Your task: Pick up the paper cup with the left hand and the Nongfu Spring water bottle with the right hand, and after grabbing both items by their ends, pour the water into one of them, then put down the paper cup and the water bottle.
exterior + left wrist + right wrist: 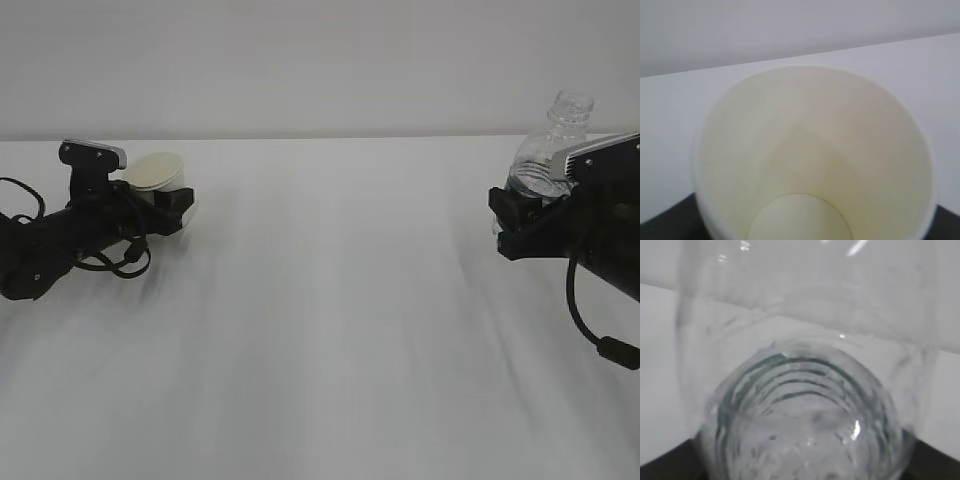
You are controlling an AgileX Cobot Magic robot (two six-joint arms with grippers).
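Nearest us, the right hand (pixel 512 222), a black gripper on a black arm with a grey strip on top, sits at the right edge with its jaws clenched on the lower body of the Nongfu Spring water bottle (pixel 548 160), a small clear ribbed plastic bottle with no cap. The bottle stands between the jaws, tilted a little, neck above them. In the right wrist view the bottle (pixel 805 405) fills the frame; ribs and a dark green band show, and droplets cling inside, but we cannot tell how much water it holds.

The white cloth-like table (pixel 330 330) is matte and soft-looking.

The left hand (pixel 168 212), a black two-finger gripper on a thick black cylindrical arm with looping cables, has the small white tapered paper cup (pixel 157 176) between its jaws. Whether they press it or stand slack around it, we cannot tell. The cup mouth tips towards the camera. Left wrist view: cup (pixel 810 160) has a cream inside, a rolled rim and a round flat bottom, and looks dry.

Progress, we judge: bottle grasped, cup grasp about done or finishing. Lift, pour and putting both down are left.
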